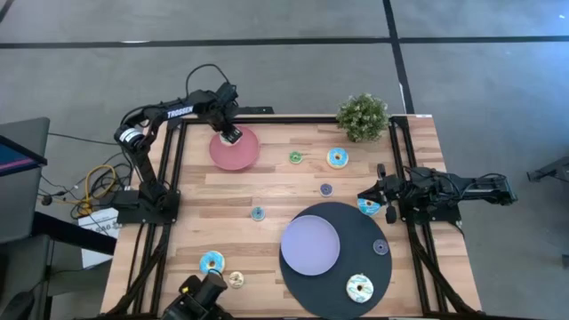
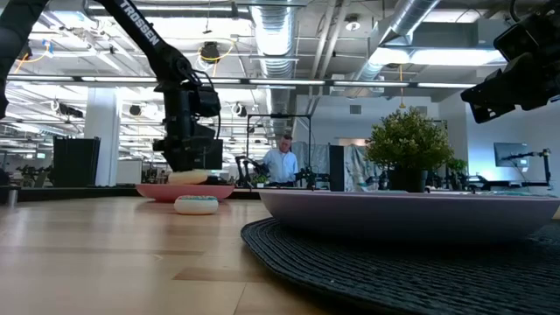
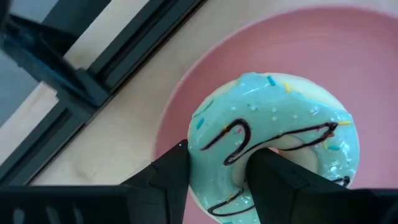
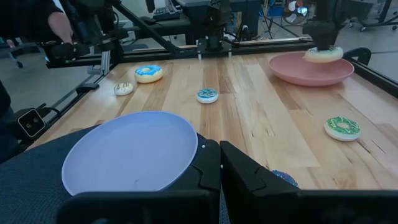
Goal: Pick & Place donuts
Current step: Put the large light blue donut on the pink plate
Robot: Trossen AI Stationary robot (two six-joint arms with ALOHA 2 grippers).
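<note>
**Left tool sets a donut on the pink plate**

The teal donut (image 3: 273, 143), iced with sprinkles and a dark squiggle, sits low over the pink plate (image 3: 385, 74) at the counter's (image 1: 267, 182) far left. The left tool (image 3: 217, 180) grips it, one finger outside the rim and one through the hole. To finish cleanly, I judge the tool should lower until the donut rests flat, open its fingers fully, then lift straight up so the inner finger does not drag the ring off the plate.

Other donuts lie scattered across the counter. The right tool (image 4: 219, 163), fingers together and holding nothing, waits at the right edge over the dark mat (image 1: 391, 276), near the lavender plate (image 4: 134, 152).
</note>
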